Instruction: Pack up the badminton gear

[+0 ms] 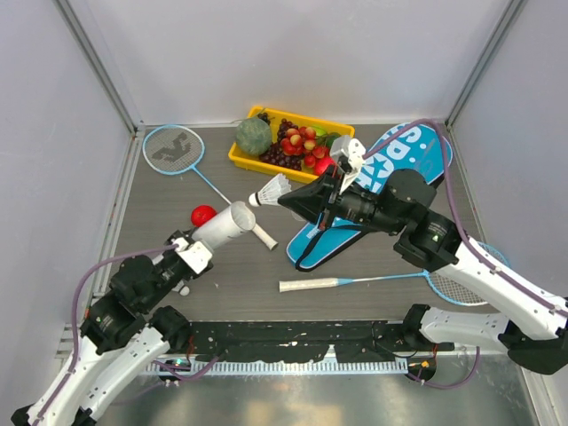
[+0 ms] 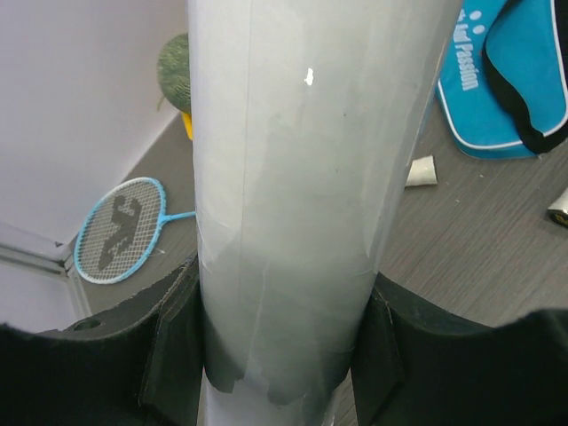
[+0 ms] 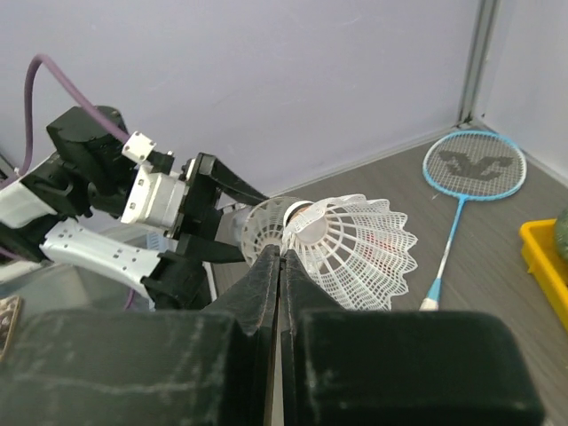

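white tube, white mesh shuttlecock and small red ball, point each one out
white tube (image 1: pixel 226 227), top external view, middle of its side wall
white mesh shuttlecock (image 3: pixel 355 248), right wrist view, on its skirt
small red ball (image 1: pixel 203 215), top external view, its centre

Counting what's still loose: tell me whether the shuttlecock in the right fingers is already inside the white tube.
No: the top view shows the shuttlecock outside the white tube, just beyond its open mouth.

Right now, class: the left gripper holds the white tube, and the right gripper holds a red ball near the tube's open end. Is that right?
No. The right gripper is shut on a white shuttlecock, not a red ball, as the right wrist view shows. The red ball lies loose beside the white tube. The left gripper does hold that tube.
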Tool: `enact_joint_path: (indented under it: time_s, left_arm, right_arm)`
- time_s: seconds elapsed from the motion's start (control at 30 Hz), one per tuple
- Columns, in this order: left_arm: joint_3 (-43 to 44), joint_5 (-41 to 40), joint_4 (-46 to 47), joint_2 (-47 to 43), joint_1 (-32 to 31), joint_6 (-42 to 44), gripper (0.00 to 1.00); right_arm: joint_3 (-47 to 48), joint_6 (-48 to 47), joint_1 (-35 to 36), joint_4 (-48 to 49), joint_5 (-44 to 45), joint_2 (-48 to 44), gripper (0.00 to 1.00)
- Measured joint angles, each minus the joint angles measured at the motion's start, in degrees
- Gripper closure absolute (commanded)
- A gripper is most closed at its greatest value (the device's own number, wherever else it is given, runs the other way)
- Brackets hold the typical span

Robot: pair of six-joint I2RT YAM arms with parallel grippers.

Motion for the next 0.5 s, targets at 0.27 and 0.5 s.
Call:
enact_joint_path:
  time_s: [0.27,0.5]
  left_arm:
    - [0.07,3.67,-0.09,3.85,0.00,0.33,0.61]
    - [1.75,5.16,-0.07,4.92,0.00,0.33,0.61]
  right_arm:
    - [-4.24,2.32,1.99,1.77,-2.21,1.95,0.95]
    - [-5.64,4.04,4.35,4.70,-1.68,6.38,0.95]
